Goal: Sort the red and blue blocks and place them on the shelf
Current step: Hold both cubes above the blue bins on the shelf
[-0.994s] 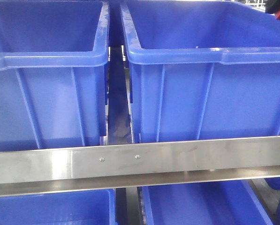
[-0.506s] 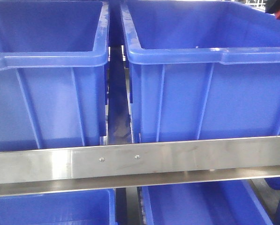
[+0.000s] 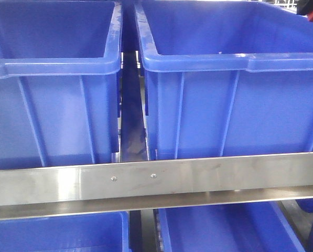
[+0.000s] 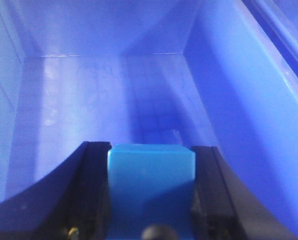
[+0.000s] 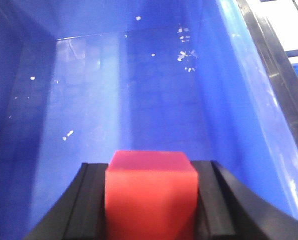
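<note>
In the left wrist view my left gripper (image 4: 151, 150) is shut on the blue block (image 4: 151, 180), held between the two black fingers above the floor of a blue bin (image 4: 89, 100). In the right wrist view my right gripper (image 5: 151, 167) is shut on the red block (image 5: 149, 195), held inside another blue bin (image 5: 89, 100) with white specks on its floor. The shelf shows in the front view as a brushed steel front rail (image 3: 156, 181) with two small screws. Only a bit of the right gripper and the red block shows in the front view, at the top right corner.
Two large blue bins (image 3: 51, 79) (image 3: 235, 84) stand side by side on the shelf tier, with a narrow gap between them. Two more blue bins (image 3: 224, 231) sit on the tier below. A steel rail (image 5: 268, 55) runs past the right bin's wall.
</note>
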Robot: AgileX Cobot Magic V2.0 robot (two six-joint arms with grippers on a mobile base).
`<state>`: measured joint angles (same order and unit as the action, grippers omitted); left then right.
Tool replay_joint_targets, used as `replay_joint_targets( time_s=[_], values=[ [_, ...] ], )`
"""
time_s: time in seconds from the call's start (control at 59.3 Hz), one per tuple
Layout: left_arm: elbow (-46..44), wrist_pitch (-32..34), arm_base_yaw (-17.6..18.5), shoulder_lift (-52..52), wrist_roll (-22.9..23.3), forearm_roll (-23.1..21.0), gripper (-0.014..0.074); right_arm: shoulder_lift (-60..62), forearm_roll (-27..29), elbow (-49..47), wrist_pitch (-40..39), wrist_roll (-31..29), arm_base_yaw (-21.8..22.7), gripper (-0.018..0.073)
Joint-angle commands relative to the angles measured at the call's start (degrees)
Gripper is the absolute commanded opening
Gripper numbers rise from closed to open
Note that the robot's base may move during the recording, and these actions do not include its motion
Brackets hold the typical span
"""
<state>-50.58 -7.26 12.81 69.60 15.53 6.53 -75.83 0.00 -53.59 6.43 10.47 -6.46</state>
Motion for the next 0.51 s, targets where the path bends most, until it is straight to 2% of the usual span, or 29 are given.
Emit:
replay_joint_targets(
  time_s=[0.0, 0.084, 0.169, 0.219, 0.32, 0.489],
  values=[
    [-2.24, 5.1, 0.05, -1.26, 0.07, -0.02, 0.0132, 1.7, -2.09, -2.36, -5.1, -0.7, 0.21, 0.0146],
    [-2.24, 5.1, 0.05, -1.26, 0.07, 0.18, 0.0201, 1.7, -3.15, -2.36, -5.15, -0.7, 0.21, 0.0285],
    [-2.24, 5.1, 0.05, -1.26, 0.07, 0.18, 0.0324, 1.7, -3.27, -2.36, -5.15, -0.7, 0.21, 0.0427],
    [-2.24, 5.1, 0.05, -1.26, 0.07, 0.18, 0.042, 1.7, -3.27, -2.36, -5.15, -0.7, 0.21, 0.0474],
    [-2.24, 5.1, 0.05, -1.26, 0.07, 0.18, 0.0519, 1.7, -3.27, -2.36, -5.15, -0.7, 0.21, 0.0489],
    [-2.24, 5.1, 0.05, -1.26, 0.07, 0.18, 0.0526, 1.7, -3.27, -2.36, -5.15, -0.7, 0.21, 0.0489]
  ],
)
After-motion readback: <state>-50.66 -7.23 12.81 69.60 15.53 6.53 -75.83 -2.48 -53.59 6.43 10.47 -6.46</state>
